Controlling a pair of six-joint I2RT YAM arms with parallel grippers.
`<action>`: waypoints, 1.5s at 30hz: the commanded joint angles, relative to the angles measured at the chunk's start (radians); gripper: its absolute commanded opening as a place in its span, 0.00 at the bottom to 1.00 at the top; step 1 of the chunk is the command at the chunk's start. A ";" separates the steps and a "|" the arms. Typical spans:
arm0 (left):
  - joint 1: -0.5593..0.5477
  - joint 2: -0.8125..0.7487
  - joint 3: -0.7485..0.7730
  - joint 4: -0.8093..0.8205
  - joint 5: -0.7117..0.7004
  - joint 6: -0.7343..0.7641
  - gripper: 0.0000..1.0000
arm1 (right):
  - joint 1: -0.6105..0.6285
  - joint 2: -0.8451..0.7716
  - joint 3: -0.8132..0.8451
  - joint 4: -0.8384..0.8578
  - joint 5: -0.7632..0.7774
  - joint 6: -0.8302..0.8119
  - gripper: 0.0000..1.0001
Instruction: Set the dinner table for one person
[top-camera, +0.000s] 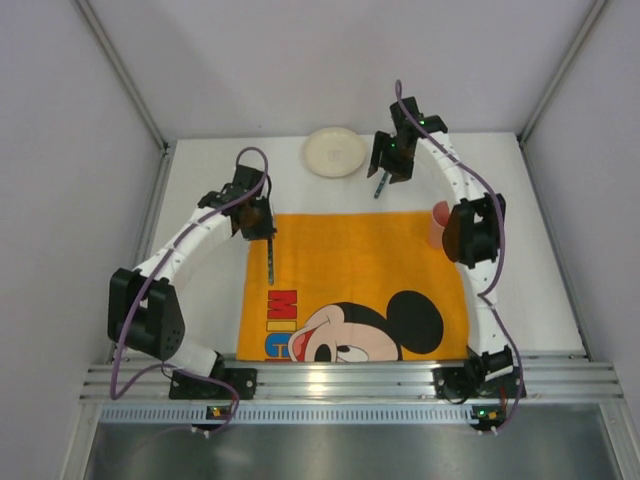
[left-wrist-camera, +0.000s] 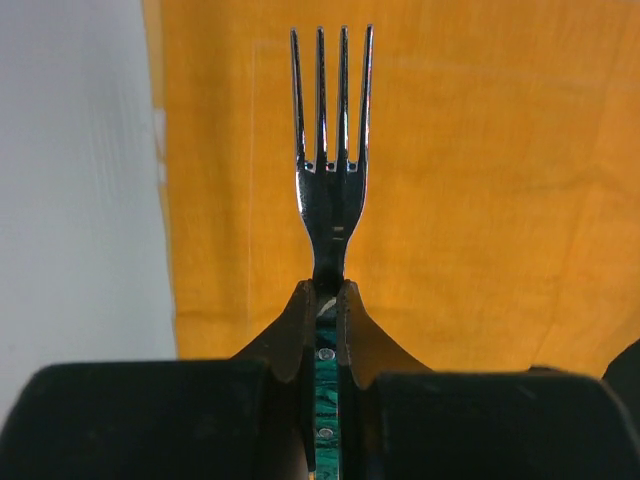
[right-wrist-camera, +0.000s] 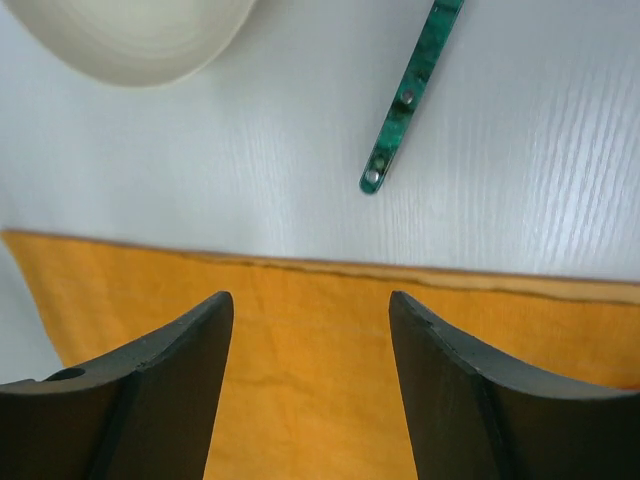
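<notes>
Top view: one white dinner table (top-camera: 540, 290) holds one orange mat (top-camera: 350, 260), one plate (top-camera: 335, 152) and one pink cup (top-camera: 438, 222).

Left wrist view: the left gripper (left-wrist-camera: 328, 300) pinches one fork (left-wrist-camera: 332, 150) tight in its jaws. The fork's four prongs point ahead over the mat.

Right wrist view: the right gripper (right-wrist-camera: 310, 305) has its jaws wide apart, with nothing between them. One green handle (right-wrist-camera: 410, 95) lies on the table ahead.
</notes>
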 joint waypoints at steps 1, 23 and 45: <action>-0.050 -0.098 -0.085 -0.046 0.045 -0.059 0.00 | 0.003 0.024 0.078 0.157 0.079 0.047 0.65; -0.099 -0.211 -0.348 -0.048 0.075 -0.154 0.70 | 0.011 0.315 0.175 0.308 0.355 0.151 0.59; -0.097 -0.155 -0.291 -0.051 0.069 -0.091 0.68 | 0.006 0.301 0.141 0.231 0.274 0.096 0.00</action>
